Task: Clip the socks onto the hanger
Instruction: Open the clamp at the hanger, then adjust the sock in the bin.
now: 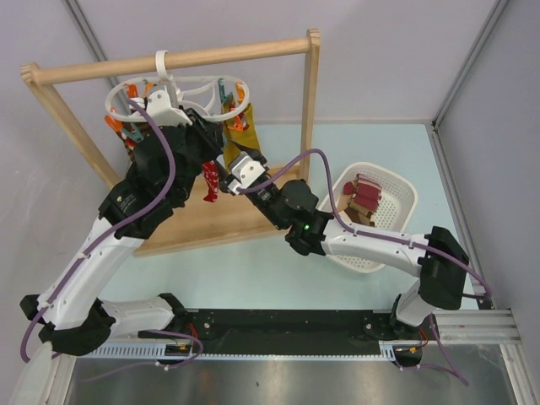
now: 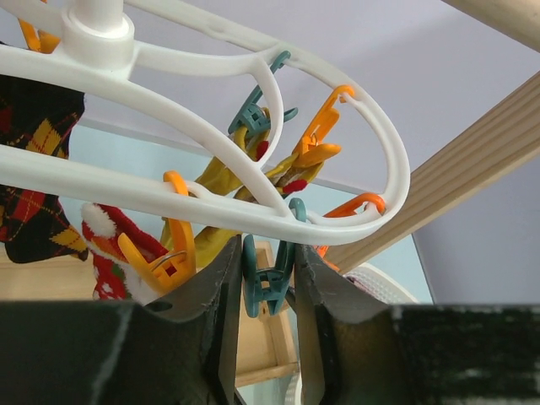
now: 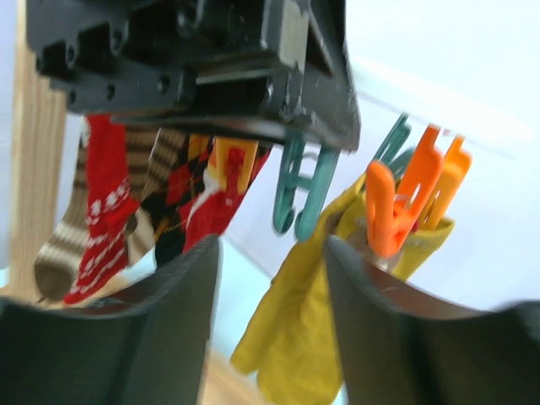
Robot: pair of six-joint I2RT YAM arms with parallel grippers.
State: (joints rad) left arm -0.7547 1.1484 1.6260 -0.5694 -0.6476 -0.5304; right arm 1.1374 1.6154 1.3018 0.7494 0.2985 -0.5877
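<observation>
Left gripper (image 2: 266,253) pinching teal peg (image 2: 268,291), under hanger (image 2: 84,180) ring, red sock (image 2: 108,268) beside

The light blue table (image 1: 253,272) holds a big wooden frame (image 1: 226,223) standing on its flat board near the back, and a white basket (image 1: 411,196) with little holes sits beside it.

white hanger (image 2: 84,181) bears orange peg (image 2: 316,143) and teal peg (image 2: 268,283), red white-patterned sock (image 3: 105,211), brown cream-striped sock (image 3: 63,249)
</observation>
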